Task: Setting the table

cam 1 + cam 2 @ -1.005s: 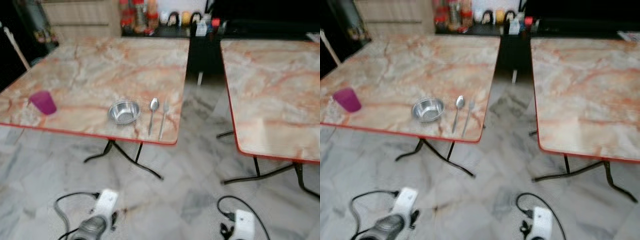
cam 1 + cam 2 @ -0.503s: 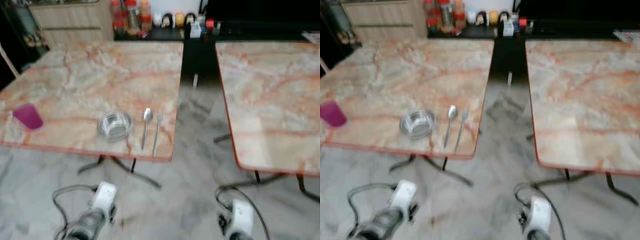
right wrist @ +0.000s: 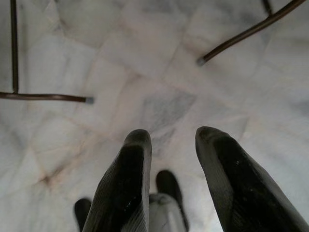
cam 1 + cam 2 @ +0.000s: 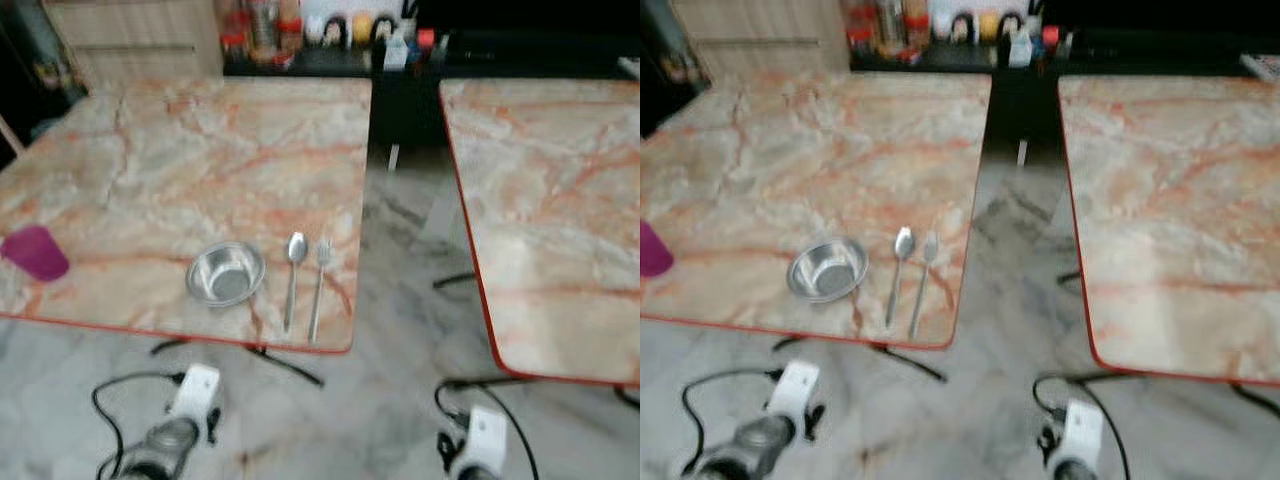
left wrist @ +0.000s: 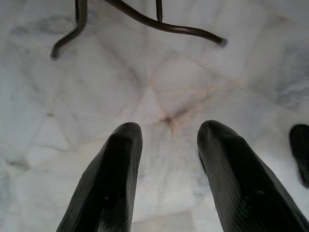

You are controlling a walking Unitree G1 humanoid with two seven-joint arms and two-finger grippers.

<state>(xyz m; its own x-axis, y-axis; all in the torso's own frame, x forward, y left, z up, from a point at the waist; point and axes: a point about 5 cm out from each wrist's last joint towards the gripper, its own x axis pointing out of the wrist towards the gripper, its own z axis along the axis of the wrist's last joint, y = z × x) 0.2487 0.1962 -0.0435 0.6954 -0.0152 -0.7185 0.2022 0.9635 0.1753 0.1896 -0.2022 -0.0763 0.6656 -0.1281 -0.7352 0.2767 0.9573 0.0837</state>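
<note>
Marble floor lies under both arms, pale grey with faint brown veins, and each gripper hangs low over it with nothing held. Seen from its wrist, the left gripper has its two black fingers apart, bare tile showing between them, with dark bent table legs beyond the tips. The right gripper is likewise spread, and a dark foot shows between its fingers; two more thin legs cross the floor farther off. From the head, both wrists sit at the lower edge, left and right, each trailing a black cable. Ahead on the robot's left stands a table with an orange-veined marble top and red edge. Near its front edge a small steel bowl sits upright, and it looks empty. Just beside it on the right lies a spoon, then a fork, both parallel with handles toward the robot. A purple cup stands well apart at the left edge. A second table stands on the right, a gap of floor between them. Jars and bottles line a dark counter behind, blurred.
</note>
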